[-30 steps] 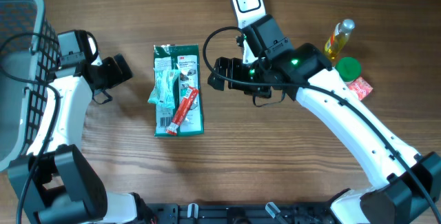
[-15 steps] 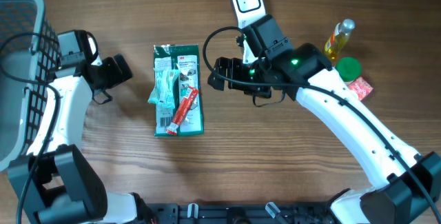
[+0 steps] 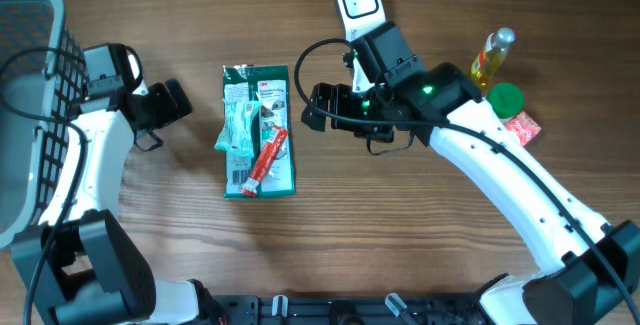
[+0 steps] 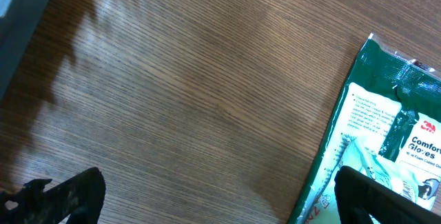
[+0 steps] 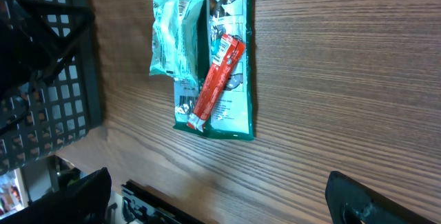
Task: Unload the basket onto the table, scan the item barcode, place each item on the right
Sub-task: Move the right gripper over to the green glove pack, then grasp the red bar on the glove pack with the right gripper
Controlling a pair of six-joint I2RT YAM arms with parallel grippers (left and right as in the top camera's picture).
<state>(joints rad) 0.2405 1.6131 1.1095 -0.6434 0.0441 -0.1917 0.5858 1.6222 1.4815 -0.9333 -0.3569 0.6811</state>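
Observation:
A flat green glove package (image 3: 275, 180) lies mid-table with a mint-coloured packet (image 3: 238, 125) and a red stick pack (image 3: 268, 158) on top of it. A white handheld scanner (image 3: 358, 0) rests at the far edge, beside the right arm. My left gripper (image 3: 176, 103) hovers open to the left of the pile, and its wrist view has the green package (image 4: 393, 120) at the right finger. My right gripper (image 3: 312, 108) hangs open just right of the pile. The green package (image 5: 234, 45), red stick (image 5: 217, 79) and mint packet (image 5: 173, 41) lie ahead of its fingers.
A grey mesh basket (image 3: 25, 95) stands at the left table edge, also in the right wrist view as the basket (image 5: 48, 86). At the right are a yellow oil bottle (image 3: 490, 57), a green lid (image 3: 505, 97) and a small red packet (image 3: 522, 127).

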